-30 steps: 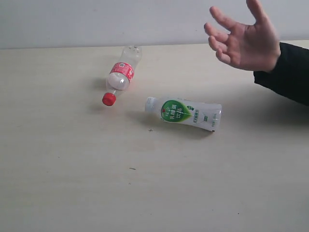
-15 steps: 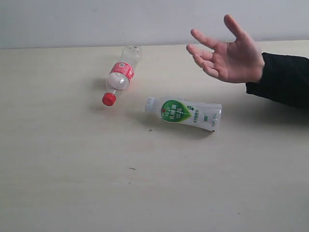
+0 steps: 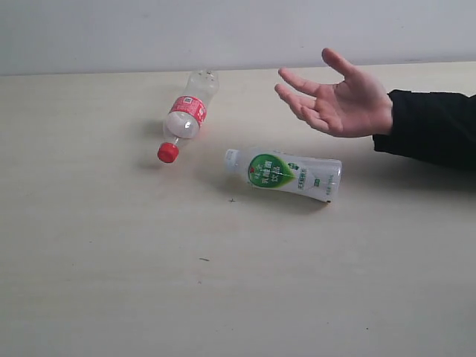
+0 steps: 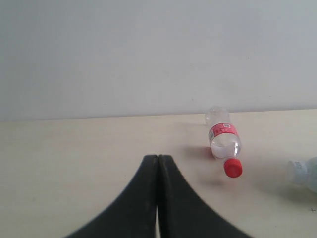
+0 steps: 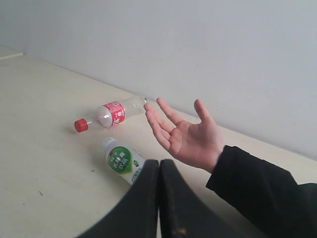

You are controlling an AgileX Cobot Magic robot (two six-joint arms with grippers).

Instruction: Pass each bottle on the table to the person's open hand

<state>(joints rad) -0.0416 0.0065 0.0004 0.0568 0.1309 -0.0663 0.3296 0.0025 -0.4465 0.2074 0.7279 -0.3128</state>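
Observation:
Two bottles lie on their sides on the table (image 3: 111,282). The clear bottle with red label and cap (image 3: 184,115) (image 4: 224,140) (image 5: 108,114) lies at the back left. Near the middle lies the white-green bottle (image 3: 286,173) (image 5: 122,160); the left wrist view catches only its cap end (image 4: 301,173). The person's open hand (image 3: 335,100) (image 5: 185,134), palm up with a black sleeve, hovers over the table behind the white-green bottle. My left gripper (image 4: 157,157) and right gripper (image 5: 159,162) are both shut and hold nothing. The yellow bottle and the butterfly-label bottle are out of view.
A plain pale wall (image 3: 149,30) rises behind the table's far edge. The person's black-sleeved forearm (image 3: 439,130) reaches in from the right. A few tiny dark specks (image 3: 203,259) mark the tabletop.
The person's hand has come down and moved left toward the bottles, turning palm up. Neither bottle has moved.

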